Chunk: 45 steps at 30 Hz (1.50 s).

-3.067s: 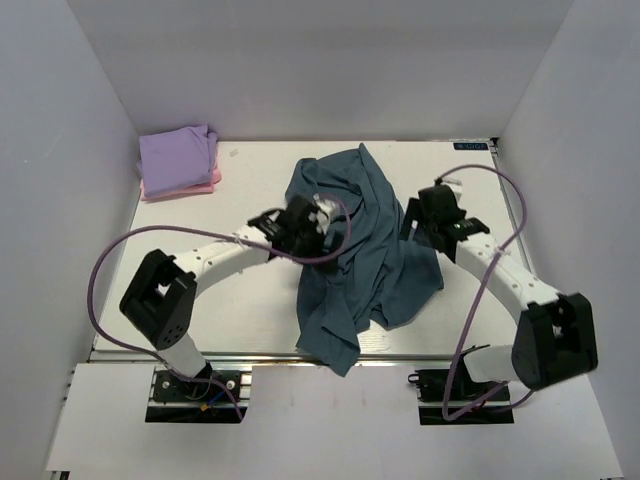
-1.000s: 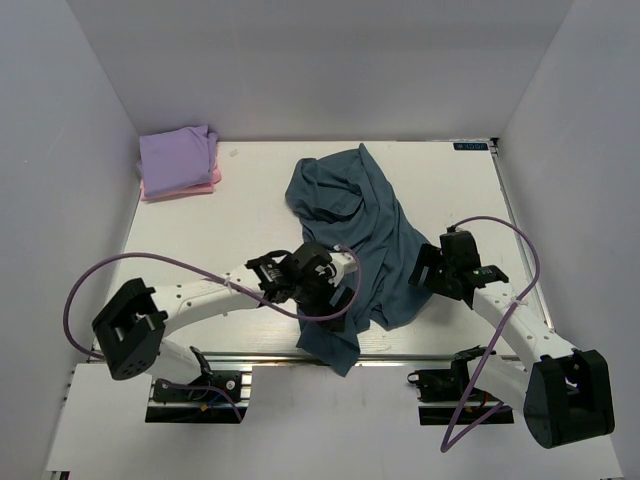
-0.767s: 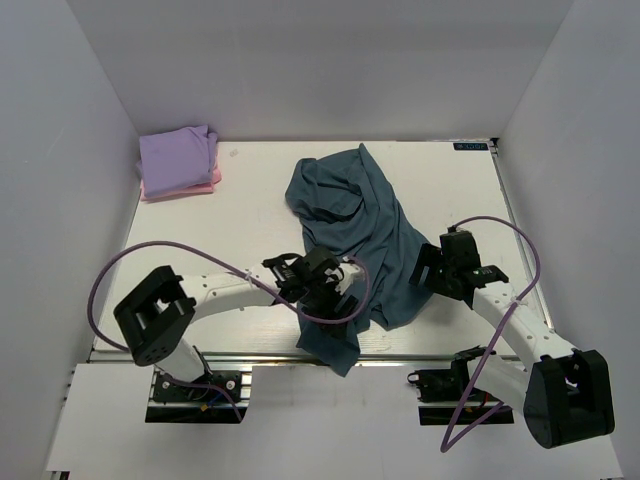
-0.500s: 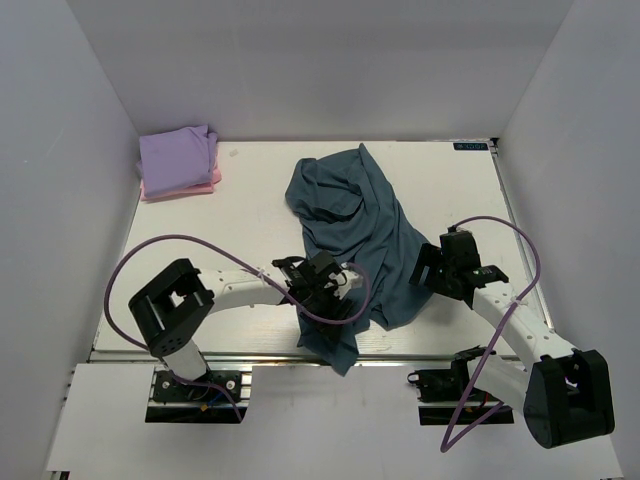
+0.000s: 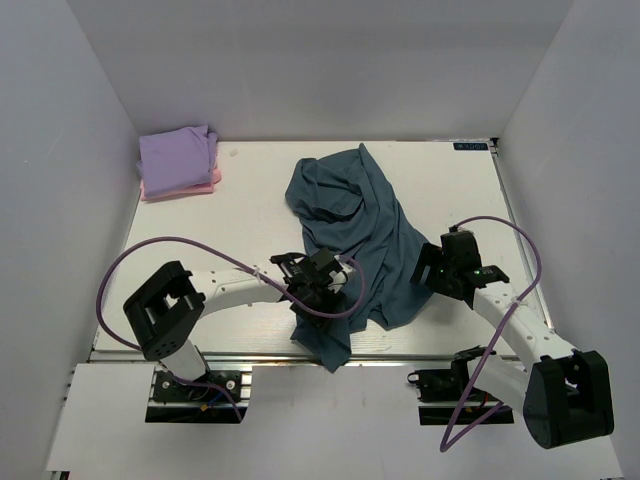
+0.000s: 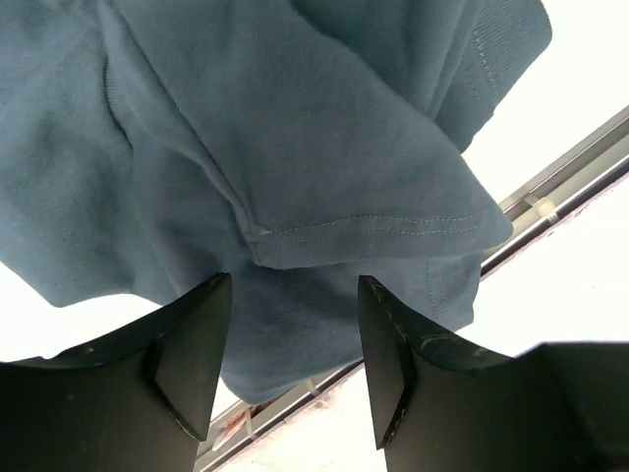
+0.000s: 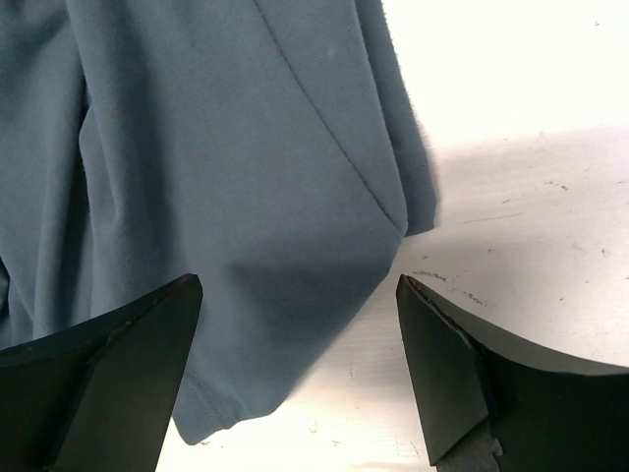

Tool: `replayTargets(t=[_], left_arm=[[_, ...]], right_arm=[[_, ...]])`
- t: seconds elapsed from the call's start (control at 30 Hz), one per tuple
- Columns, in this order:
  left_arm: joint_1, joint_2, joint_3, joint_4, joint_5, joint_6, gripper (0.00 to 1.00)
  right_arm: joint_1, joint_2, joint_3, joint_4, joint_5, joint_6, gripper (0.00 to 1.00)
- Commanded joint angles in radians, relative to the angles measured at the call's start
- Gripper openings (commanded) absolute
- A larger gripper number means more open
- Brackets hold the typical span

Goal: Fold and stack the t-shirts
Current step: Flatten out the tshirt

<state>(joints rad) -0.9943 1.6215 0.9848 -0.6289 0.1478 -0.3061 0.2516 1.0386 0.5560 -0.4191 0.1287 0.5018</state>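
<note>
Teal t-shirt (image 5: 352,212), long axis running far-to-near: near hem lies just ahead of the parted left jaws; right jaws, wide open, stand beside its right edge.

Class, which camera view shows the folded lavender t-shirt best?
The top external view: the lavender t-shirt lies folded on the pink t-shirt at the table's far left corner. Neither wrist view shows it; both look at the teal t-shirt.
</note>
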Motion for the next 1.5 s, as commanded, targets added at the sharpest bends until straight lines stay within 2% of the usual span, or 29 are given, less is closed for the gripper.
replayTargets(t=[0.0, 0.17, 0.27, 0.5, 0.57, 0.7, 0.73, 0.9, 1.13, 1.27, 1.4, 1.47], left_arm=[[-0.004, -0.057, -0.003, 0.001, -0.010, -0.007, 0.64], [-0.004, -0.031, -0.021, 0.078, 0.068, -0.007, 0.64], [-0.004, -0.006, -0.021, 0.126, 0.107, -0.007, 0.58], [-0.004, 0.006, -0.001, 0.147, 0.118, 0.002, 0.37], [-0.004, 0.018, 0.008, 0.147, 0.118, 0.002, 0.21], [-0.004, 0.043, 0.008, 0.138, 0.118, 0.002, 0.01], [-0.004, 0.043, 0.008, 0.138, 0.118, 0.002, 0.00], [-0.004, -0.003, 0.008, 0.149, 0.061, -0.020, 0.00], [0.005, -0.233, -0.046, 0.175, -0.197, -0.065, 0.00], [0.017, -0.290, -0.055, 0.184, -0.223, -0.065, 0.00], [0.017, -0.276, -0.046, 0.173, -0.166, -0.031, 0.00], [0.017, -0.226, -0.018, 0.132, -0.139, -0.022, 0.53]], right_arm=[[0.003, -0.025, -0.002, 0.016, 0.008, -0.003, 0.86], [0.005, -0.029, -0.001, 0.016, 0.009, -0.005, 0.86], [0.003, -0.034, -0.002, 0.014, 0.009, -0.003, 0.86], [0.002, -0.049, -0.008, 0.005, 0.017, -0.002, 0.86], [0.003, -0.051, -0.011, 0.009, 0.023, -0.002, 0.86], [0.002, -0.051, -0.015, 0.008, 0.017, -0.002, 0.86], [0.003, -0.051, -0.018, 0.009, 0.017, -0.003, 0.86], [0.002, -0.058, -0.019, -0.010, 0.015, -0.006, 0.86], [0.003, -0.095, -0.051, -0.041, -0.049, -0.003, 0.86], [0.005, -0.089, -0.076, -0.023, -0.066, 0.000, 0.86], [0.005, -0.075, -0.074, -0.010, -0.077, 0.000, 0.87], [0.006, -0.071, -0.077, -0.006, -0.078, 0.001, 0.90]])
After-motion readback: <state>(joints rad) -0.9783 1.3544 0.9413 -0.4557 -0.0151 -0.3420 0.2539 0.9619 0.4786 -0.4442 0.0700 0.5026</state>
